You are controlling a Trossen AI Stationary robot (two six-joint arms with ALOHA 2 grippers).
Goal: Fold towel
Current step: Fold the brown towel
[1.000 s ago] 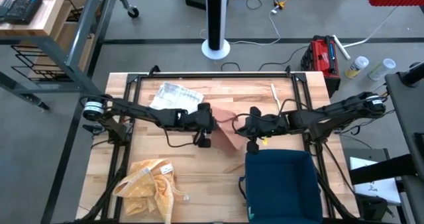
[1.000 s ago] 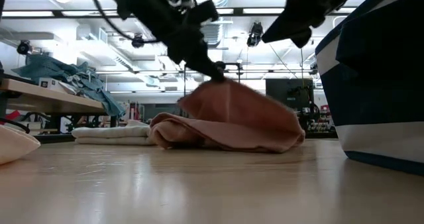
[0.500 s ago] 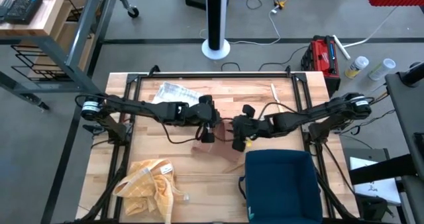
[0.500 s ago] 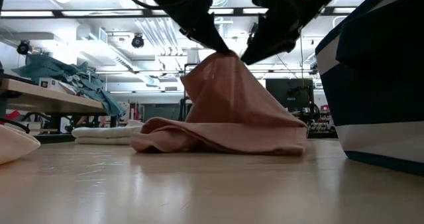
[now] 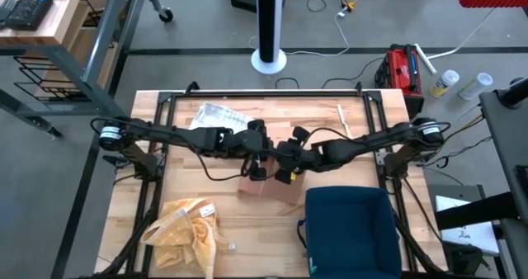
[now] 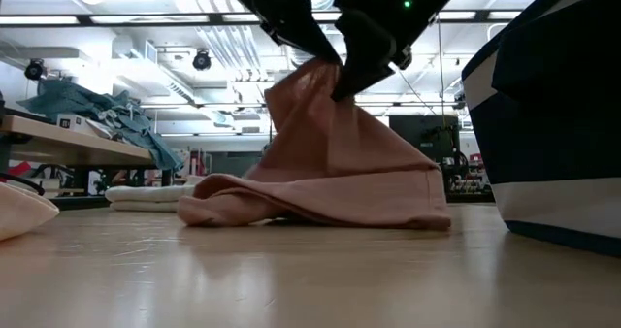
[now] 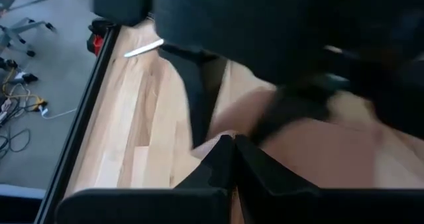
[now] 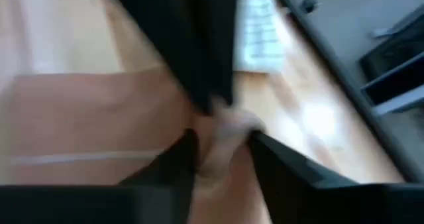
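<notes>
The towel, a salmon-pink cloth, sits near the middle of the bench, just beside the far edge of the dark blue bin. In the low view it rises like a tent: one point is lifted high, the cloth drapes down from there, and its lower hem lies bunched along the wood, trailing out to the side away from the bin.

Both tools meet at that raised peak. The left tool comes in from the left side of the bench and the right tool from the right, so the two nearly touch directly above the cloth. In the left wrist view the left tool's fingers are drawn together, with a ridge of cloth at their tips, so it looks clamped on the towel. In the right wrist view a knot of fabric sits between the right tool's fingers, but it is still closing on the towel.

The relation that matters is this: the towel hangs straight below the paired tools, its long axis running left to right along the bench. Neither arm is clearly nearer. Any fold will likely depend on which way the peak is carried over the trailing hem.

A yellow cloth lies well apart at the near left corner, and a folded white checked cloth sits toward the far edge.
</notes>
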